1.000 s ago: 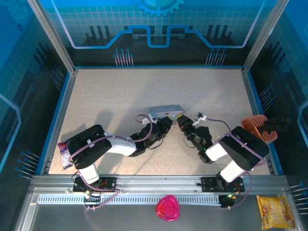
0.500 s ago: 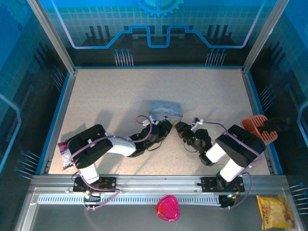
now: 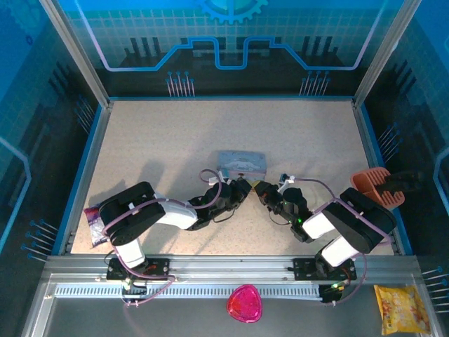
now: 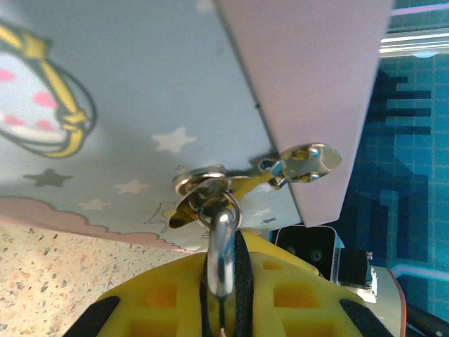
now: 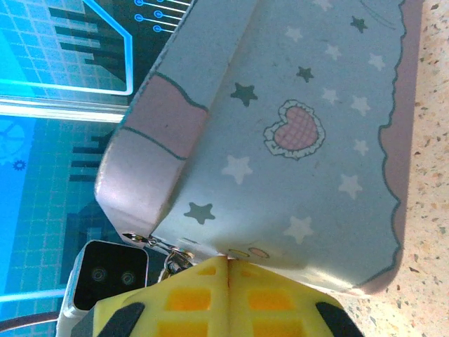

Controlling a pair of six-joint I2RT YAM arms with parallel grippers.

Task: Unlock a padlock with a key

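My left gripper (image 4: 223, 277) is all but closed. Its yellow pads pinch the thin silvery shackle of the tiny padlock (image 4: 221, 246), and the lock's dark body is hidden between them. The shackle passes through a small silvery ring hasp (image 4: 202, 184) on the near side of the flat pale-blue tin box (image 3: 242, 163), which is printed with stars and edged in pink. The tin sits at the middle of the speckled beige table (image 3: 154, 133). My right gripper (image 5: 226, 270) is just right of the left one, against the same near side of the tin, with its yellow pads pressed fully together. I cannot tell whether the key is between them. An orange plastic piece (image 3: 372, 184) lies well off at the right edge.
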